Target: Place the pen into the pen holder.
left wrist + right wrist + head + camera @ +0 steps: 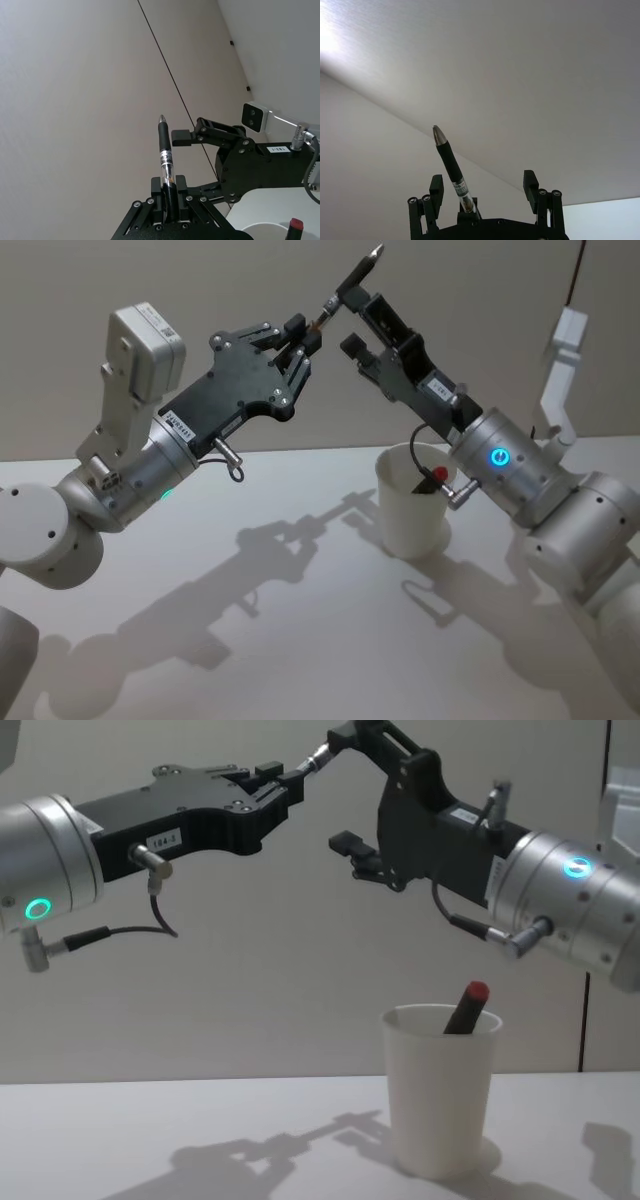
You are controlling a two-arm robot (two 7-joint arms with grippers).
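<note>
Head view shows your left gripper (300, 344) fingers clamped on the pen (350, 282), high above the pen holder (414, 502), right gripper (358, 324) fingers apart around it: releasing early could drop it.
</note>
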